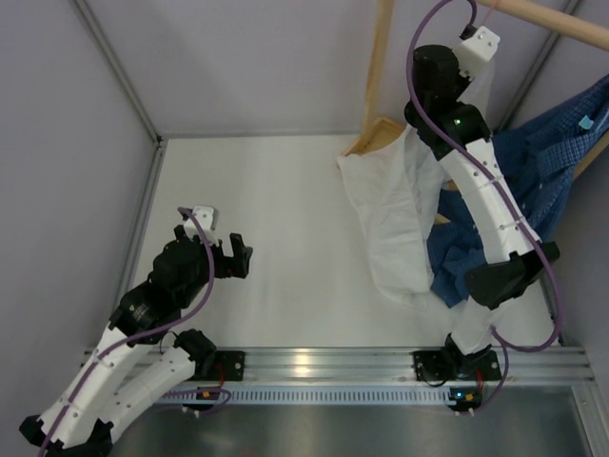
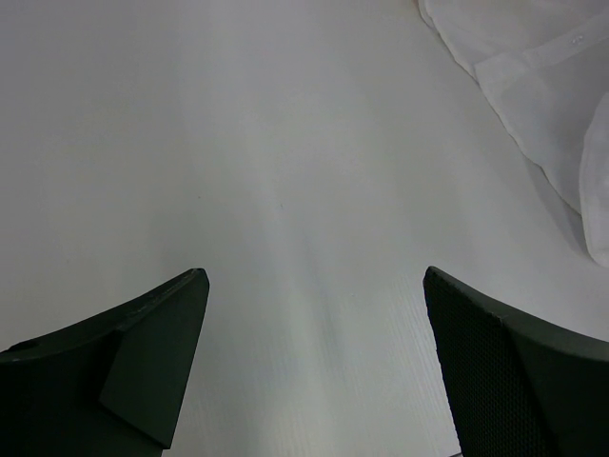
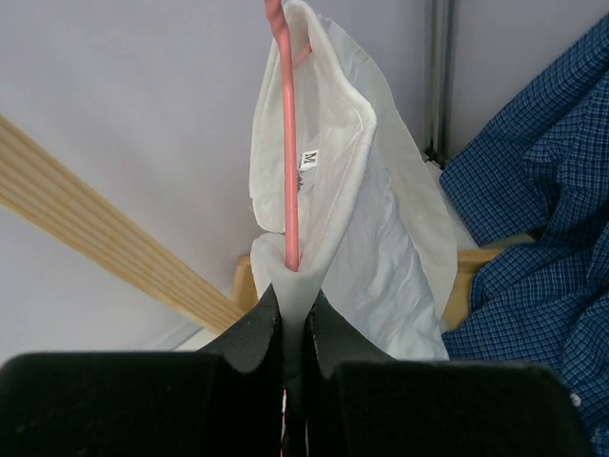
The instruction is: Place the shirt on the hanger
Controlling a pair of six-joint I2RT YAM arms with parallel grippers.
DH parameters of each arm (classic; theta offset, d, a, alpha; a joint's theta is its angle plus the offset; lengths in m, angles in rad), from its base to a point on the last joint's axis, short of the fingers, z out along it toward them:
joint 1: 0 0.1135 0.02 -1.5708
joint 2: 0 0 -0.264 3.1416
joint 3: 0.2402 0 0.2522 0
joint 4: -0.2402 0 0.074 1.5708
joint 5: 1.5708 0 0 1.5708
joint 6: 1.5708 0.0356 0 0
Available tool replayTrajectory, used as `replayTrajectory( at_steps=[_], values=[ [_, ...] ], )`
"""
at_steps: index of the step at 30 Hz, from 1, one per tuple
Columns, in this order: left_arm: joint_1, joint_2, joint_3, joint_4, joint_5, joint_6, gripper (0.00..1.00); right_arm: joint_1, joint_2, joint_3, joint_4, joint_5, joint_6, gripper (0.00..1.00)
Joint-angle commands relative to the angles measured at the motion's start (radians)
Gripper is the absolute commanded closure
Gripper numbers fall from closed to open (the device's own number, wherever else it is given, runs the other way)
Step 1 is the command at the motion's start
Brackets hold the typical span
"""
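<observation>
- The white worktop [image 1: 266, 209] lies bare across its left and middle parts, bounded by grey walls [image 1: 257, 57] at the back and left and by a metal rail [image 1: 324, 362] along the near edge, where both arm bases are bolted.
- The right side is crowded. A light wooden rack [image 1: 381, 67] stands at the back right corner, and a blue checked shirt [image 1: 552, 152] hangs from it and spills onto the worktop.
- The white shirt [image 1: 395, 219] hangs from high up by the rack, to the left of the blue one. Its lower part lies crumpled on the worktop, touching the blue cloth.
- In the right wrist view the pink wire hanger [image 3: 290, 162] runs upright inside the collar of the white shirt, beside a size label.
- The right arm reaches up steeply towards the rack's top bar. The right hand [image 3: 293, 297] has its fingers pressed together, pinching a fold of the collar into which the pink wire runs down.
- The left arm is folded low near the front left. The left hand [image 2: 314, 278] hovers over bare worktop with its fingers spread wide, holding nothing, and the shirt's edge is well apart from it to the right.
</observation>
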Motion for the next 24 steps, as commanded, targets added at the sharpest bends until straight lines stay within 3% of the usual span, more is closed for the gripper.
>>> replayTrajectory(
  at_steps=[1, 4, 8, 13, 16, 24],
  values=[
    [0.006, -0.006, -0.001, 0.048, 0.001, -0.011, 0.02, 0.008, -0.047, -0.022, 0.092, 0.105, 0.101, 1.0],
    [0.006, -0.006, -0.003, 0.048, -0.006, -0.01, 0.02, 0.006, -0.092, -0.083, 0.115, 0.108, 0.121, 1.0],
    [0.006, -0.006, -0.003, 0.047, -0.032, -0.01, 0.02, 0.008, -0.121, -0.1, 0.117, 0.066, 0.098, 0.61],
    [0.009, -0.012, -0.003, 0.047, -0.048, -0.011, 0.02, 0.008, -0.216, -0.175, 0.12, 0.015, 0.059, 0.33],
    [0.012, -0.019, -0.003, 0.047, -0.068, -0.013, 0.02, 0.008, -0.315, -0.27, 0.123, -0.063, 0.023, 0.01],
    [0.017, -0.041, -0.001, 0.045, -0.123, -0.022, 0.02, 0.006, -0.647, -0.594, 0.116, -0.442, -0.244, 0.01]
  ],
)
